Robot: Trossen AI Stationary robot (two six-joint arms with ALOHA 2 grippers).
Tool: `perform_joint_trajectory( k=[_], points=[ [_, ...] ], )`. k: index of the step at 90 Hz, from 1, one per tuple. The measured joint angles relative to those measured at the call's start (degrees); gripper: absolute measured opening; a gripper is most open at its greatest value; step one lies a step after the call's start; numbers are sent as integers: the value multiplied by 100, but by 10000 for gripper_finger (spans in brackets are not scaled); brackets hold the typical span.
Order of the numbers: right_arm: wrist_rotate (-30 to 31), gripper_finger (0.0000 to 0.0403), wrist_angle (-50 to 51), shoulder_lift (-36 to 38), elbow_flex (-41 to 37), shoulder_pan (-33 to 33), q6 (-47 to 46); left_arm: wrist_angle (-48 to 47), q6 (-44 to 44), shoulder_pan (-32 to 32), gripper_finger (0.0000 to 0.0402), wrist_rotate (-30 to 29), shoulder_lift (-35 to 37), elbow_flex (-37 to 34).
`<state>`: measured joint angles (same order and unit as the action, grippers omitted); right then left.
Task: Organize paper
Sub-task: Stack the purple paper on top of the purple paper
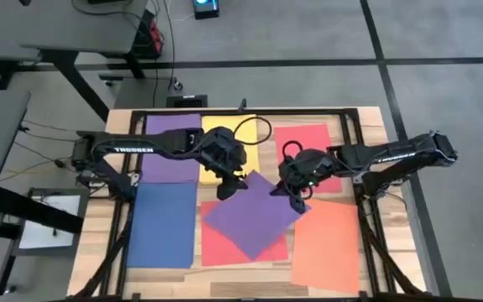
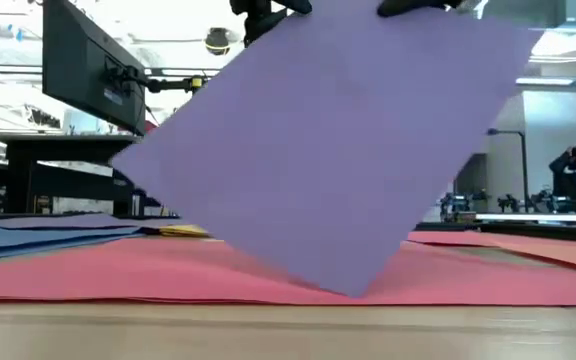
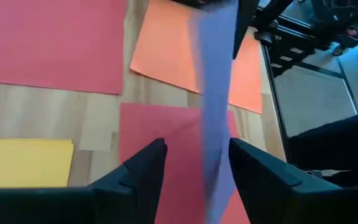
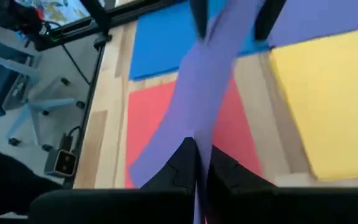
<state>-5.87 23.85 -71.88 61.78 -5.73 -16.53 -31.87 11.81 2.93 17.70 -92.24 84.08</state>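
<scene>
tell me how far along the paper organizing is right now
Early to midway, it seems. Flat on the table: a purple sheet, yellow, blue, orange and two red ones. In hand: a second purple sheet lifted at a tilt, pinched by the right end effector, with the left end effector open around its other edge. Left: placing it.

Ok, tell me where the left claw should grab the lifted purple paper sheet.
Pinch the thin purple paper sheet at its raised edge on the left arm's side, coming in edge-on from there. It hangs tilted, with the right claw shut on its other raised edge, and it passes between the left claw's open fingers.
</scene>
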Motion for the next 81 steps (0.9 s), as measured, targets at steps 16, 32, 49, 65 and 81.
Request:
perform_joint_trajectory(
  k=[16, 32, 49, 65, 81],
  points=[
    [13, 0, 16, -2, 100, 159, 189, 319, 177, -102, 162, 163, -110, -1],
    [13, 0, 0, -2, 109, 248, 203, 646, 279, -212, 117, 109, -273, 1],
    [11, 0, 22, -2, 110, 248, 16, 560, 335, -222, 10, -24, -287, -1],
    [-353, 15, 110, -23, 111, 529, -782, 539, 574, -207, 0, -133, -285, -1],
    [-905, 97, 165, -11, 111, 987, -924, 416, 1065, -202, 0, -468, -285, -3]
  ],
)
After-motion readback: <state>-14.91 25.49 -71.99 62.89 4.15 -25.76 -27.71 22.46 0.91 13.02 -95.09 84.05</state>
